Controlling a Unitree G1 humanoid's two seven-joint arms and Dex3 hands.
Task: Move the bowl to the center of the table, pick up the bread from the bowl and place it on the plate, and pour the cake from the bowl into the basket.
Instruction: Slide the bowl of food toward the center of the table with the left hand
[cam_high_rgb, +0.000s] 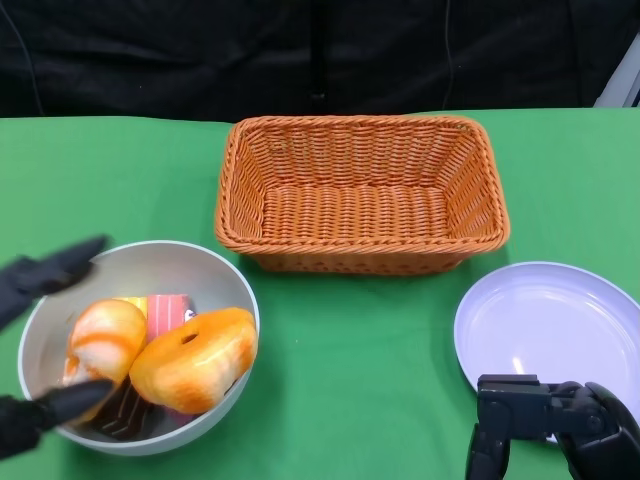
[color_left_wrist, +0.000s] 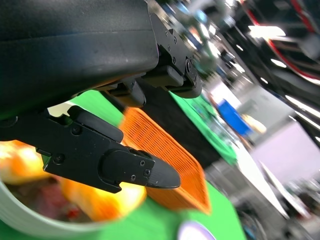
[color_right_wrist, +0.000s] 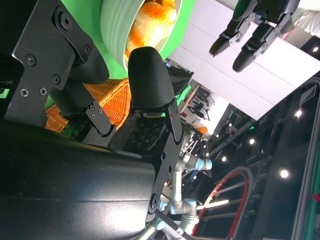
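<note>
Three things are piled in the bowl (cam_high_rgb: 40, 345), which sits at the table's (cam_high_rgb: 350, 350) front-left corner, nowhere near center yet: a big orange bread roll (cam_high_rgb: 193, 360), a second rounder orange-and-white bun (cam_high_rgb: 103, 338), and a striped pink cake slice (cam_high_rgb: 165, 312) wedged behind them, with something dark underneath that I can't make out.

The left hand (cam_high_rgb: 40, 335) straddles the bowl's left rim, one finger reaching over the far side and another over the near side, fingers spread wide. Whether they actually touch the rim, I can't tell. The right hand (cam_high_rgb: 555, 425) hangs at the front-right corner just over the near edge of the plate (cam_high_rgb: 550, 320), fingers curled loosely downward and holding nothing.

My guess is the bowl is smooth, stiff plastic, light but slippery, so pinching the rim wall beats palming it. The bread looks squishy, like foam toy food, so grab it across its fat middle and it should give a bit instead of popping out. The wicker basket (cam_high_rgb: 362, 195) waits at the back, middle of the table.
</note>
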